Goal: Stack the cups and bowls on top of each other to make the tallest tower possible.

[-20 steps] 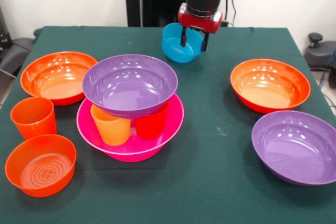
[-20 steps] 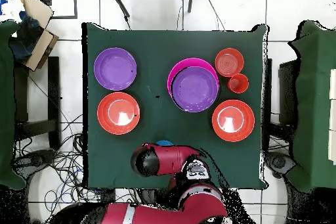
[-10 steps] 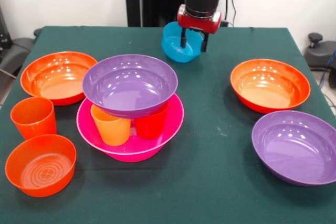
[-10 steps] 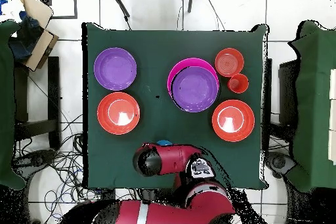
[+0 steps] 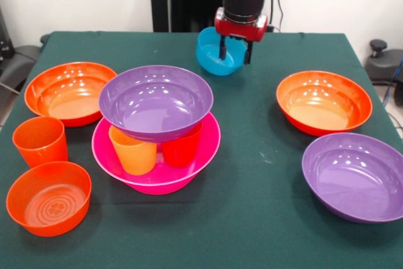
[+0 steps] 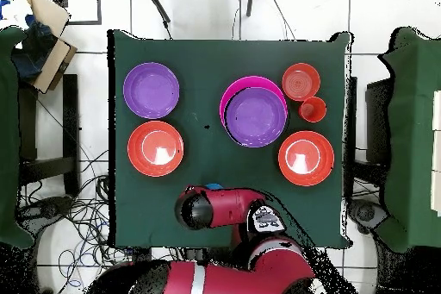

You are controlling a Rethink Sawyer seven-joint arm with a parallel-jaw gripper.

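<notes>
Lifted slightly, blue bowl [image 5: 218, 51] hangs clamped in the claw [image 5: 235, 48]; pink bowl [image 5: 157, 162] holds two cups.

front camera faces robot, overhead straight down

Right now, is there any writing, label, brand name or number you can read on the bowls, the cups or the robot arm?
None can be read.
Bowls and cups: plain plastic, no print; the small orange bowl shows only moulded rings.
Robot arm: a small white patch, too small to read.
</notes>
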